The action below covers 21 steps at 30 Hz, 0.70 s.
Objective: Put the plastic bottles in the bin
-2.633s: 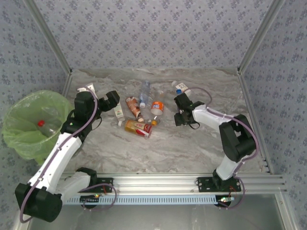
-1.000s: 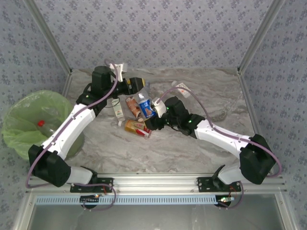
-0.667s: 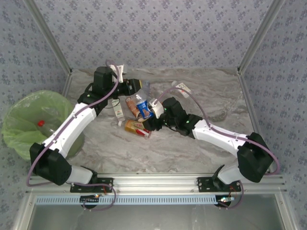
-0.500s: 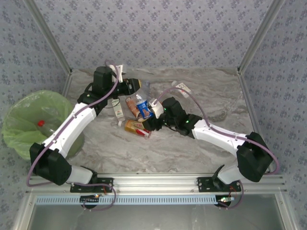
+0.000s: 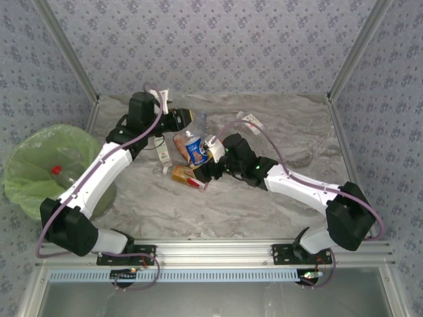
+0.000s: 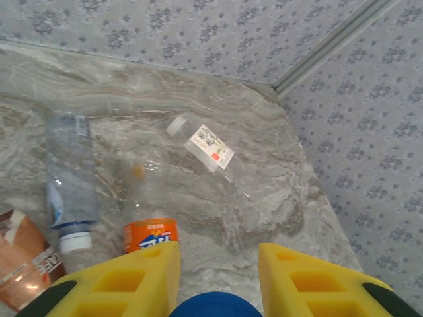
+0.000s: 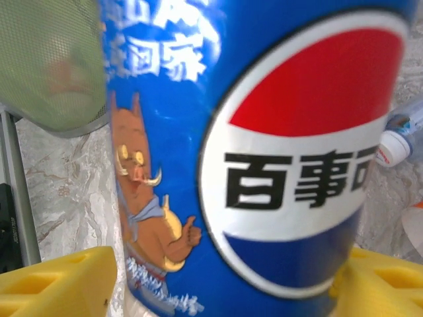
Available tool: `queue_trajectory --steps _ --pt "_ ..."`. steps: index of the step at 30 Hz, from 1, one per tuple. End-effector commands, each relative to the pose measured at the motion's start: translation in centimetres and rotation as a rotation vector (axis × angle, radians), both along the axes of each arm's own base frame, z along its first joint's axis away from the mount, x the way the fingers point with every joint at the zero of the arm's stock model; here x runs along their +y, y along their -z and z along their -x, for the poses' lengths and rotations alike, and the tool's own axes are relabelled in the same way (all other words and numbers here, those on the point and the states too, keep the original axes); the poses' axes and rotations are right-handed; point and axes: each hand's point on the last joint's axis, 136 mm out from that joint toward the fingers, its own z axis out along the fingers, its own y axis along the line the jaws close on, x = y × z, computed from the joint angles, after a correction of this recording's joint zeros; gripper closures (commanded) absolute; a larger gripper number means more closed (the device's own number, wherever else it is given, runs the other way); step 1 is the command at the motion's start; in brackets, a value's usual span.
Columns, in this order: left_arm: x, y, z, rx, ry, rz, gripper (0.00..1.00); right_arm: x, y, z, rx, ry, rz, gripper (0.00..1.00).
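Observation:
A blue-labelled plastic bottle (image 5: 193,149) stands upright above the pile, and its label (image 7: 264,152) spreads across the right wrist view. My right gripper (image 5: 207,162) is opening around its body from the right. My left gripper (image 5: 187,121) is at its top, and the blue cap (image 6: 215,305) sits wedged between the yellow fingers (image 6: 142,277). On the table lie an orange-labelled bottle (image 6: 151,221), a clear white-capped bottle (image 6: 69,188), a white-labelled bottle (image 6: 205,145) and a yellow-red bottle (image 5: 188,175). The green-lined bin (image 5: 39,165) stands far left with a red-capped bottle (image 5: 57,170) inside.
A brown-labelled bottle (image 5: 180,142) and a small white carton (image 5: 162,153) lie under my left arm. Metal frame posts and patterned walls close in the marble table (image 5: 264,211). The bin's green bag (image 7: 46,66) is seen behind the held bottle.
Since 2.6 s ago both arms swung in to the middle and the blue bottle came up off the table. Over the last second it shifted slightly left and down; the left gripper stayed at its top.

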Motion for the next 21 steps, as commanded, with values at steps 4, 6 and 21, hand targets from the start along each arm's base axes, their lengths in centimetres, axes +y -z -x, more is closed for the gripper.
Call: queue_trajectory --steps 4,6,21 --pt "2.0 -2.1 0.2 -0.065 -0.058 -0.013 1.00 0.3 -3.6 0.8 -0.073 -0.054 -0.053 0.08" --pt "2.9 -2.2 0.1 -0.068 -0.092 -0.033 1.00 -0.4 -4.1 0.6 -0.090 -0.035 -0.056 0.01" --pt "8.9 -7.0 2.3 -0.216 -0.281 -0.168 1.00 -10.4 -6.1 -3.5 -0.200 0.438 -0.094 0.01"
